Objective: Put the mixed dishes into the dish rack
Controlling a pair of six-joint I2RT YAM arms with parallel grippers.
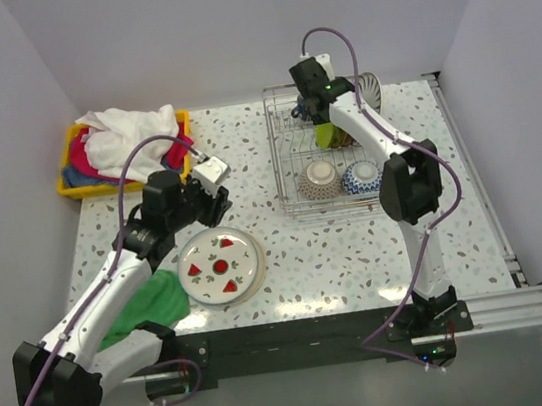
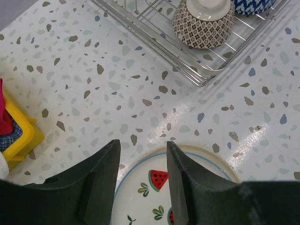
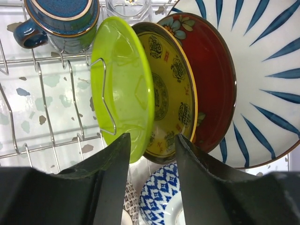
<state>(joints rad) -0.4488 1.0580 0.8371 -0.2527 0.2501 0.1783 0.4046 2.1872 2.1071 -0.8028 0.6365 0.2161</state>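
Ceramic, glazed: one watermelon plate (image 1: 221, 264), cream with a thin blue rim line. It lies flat on the counter (image 1: 359, 251), to the left front of the dish rack (image 1: 286, 130) and apart from its wires.

Handling, as you should expect it: stiff, fairly heavy, slick on the glaze, and likely to chip against wire. Lying flat, it offers only its rim. Take hold at the edge facing the dish rack and tip it up from there.

Left fingers (image 2: 101, 183): part open with nothing between them, poised over the plate's edge on the dish-rack side. No contact shows.

Right fingers (image 3: 112, 173): parted and carrying nothing, inside the dish rack's far half. They stand before the lime-green plate (image 3: 117, 89) and yellow plate (image 3: 171, 93), both on edge. You cannot tell whether a tip brushes either one.

Also in the dish rack: red floral plate (image 3: 211, 79), blue-striped white plate (image 3: 262, 70), dark blue mug (image 3: 61, 18), and two patterned bowls (image 1: 319, 178) at its near end.
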